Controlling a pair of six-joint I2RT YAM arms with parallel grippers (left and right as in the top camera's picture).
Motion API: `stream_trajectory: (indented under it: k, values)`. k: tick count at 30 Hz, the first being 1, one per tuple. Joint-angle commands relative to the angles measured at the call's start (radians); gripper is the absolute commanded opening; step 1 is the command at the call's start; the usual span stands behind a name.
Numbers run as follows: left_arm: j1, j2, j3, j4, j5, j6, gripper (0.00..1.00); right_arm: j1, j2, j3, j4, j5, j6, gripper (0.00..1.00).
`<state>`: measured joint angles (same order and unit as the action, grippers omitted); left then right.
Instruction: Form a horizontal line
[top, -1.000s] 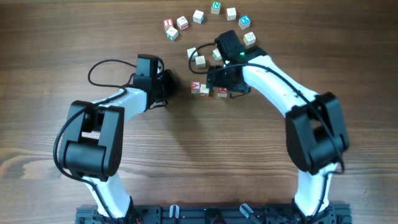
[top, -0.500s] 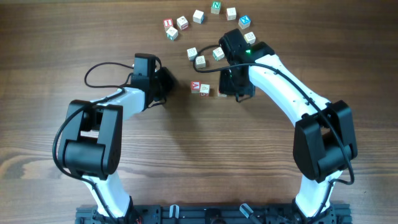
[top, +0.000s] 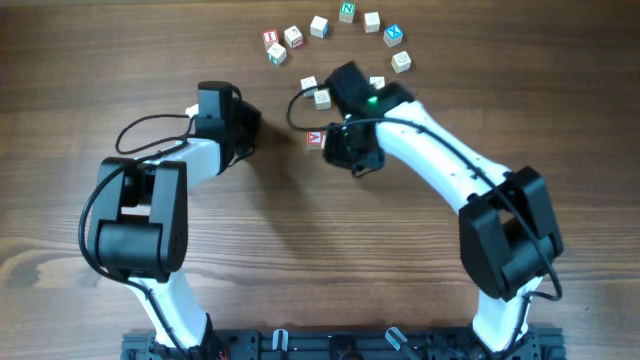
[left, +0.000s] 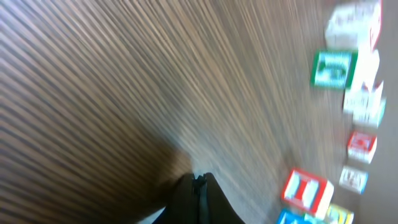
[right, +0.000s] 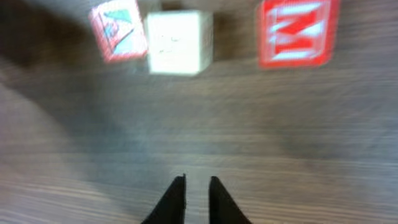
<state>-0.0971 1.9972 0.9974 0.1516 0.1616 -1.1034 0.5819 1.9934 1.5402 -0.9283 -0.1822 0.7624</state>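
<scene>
Shifted left over the cubes (right: 180, 42), right pincer (right: 193, 196) nearly together; left pincer (left: 198, 198) together.

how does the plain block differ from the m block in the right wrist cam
The plain block shows a pale, nearly blank face; the M block shows a red-bordered face with a red letter. The plain block sits beside the A block, nearly touching it; the M block stands apart, across a gap. Both are small cubes on the table, in one rough row.

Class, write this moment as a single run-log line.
task: horizontal line | right gripper: nearly closed, empty, near plain cube | left gripper: shut, moving left | M cube: gap from plain cube
</scene>
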Motion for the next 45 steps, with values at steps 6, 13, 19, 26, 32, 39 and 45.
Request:
stream_trajectory:
  k: [6,13,19,26,32,39,45]
  values:
    - [0.014,0.065,-0.035,0.082,0.101,0.164,0.04,0.112,0.076,-0.011,0.076,0.262,0.1,0.04]
    - [0.026,0.011,-0.035,0.095,0.25,0.289,0.04,0.083,0.095,-0.011,0.087,0.328,0.211,0.04]
    - [0.039,-0.01,-0.035,0.053,0.249,0.312,0.04,0.079,0.105,-0.011,0.151,0.306,0.209,0.04]
    - [0.039,-0.01,-0.035,0.045,0.225,0.312,0.04,0.071,0.154,-0.011,0.165,0.253,0.209,0.04]
    - [0.039,-0.01,-0.035,0.038,0.208,0.312,0.04,0.071,0.158,-0.011,0.171,0.248,0.18,0.04]
    - [0.039,-0.01,-0.035,0.038,0.208,0.312,0.04,0.071,0.158,-0.011,0.207,0.248,0.153,0.04]
    - [0.039,-0.01,-0.035,0.038,0.208,0.312,0.04,0.07,0.158,-0.011,0.213,0.253,0.136,0.04]
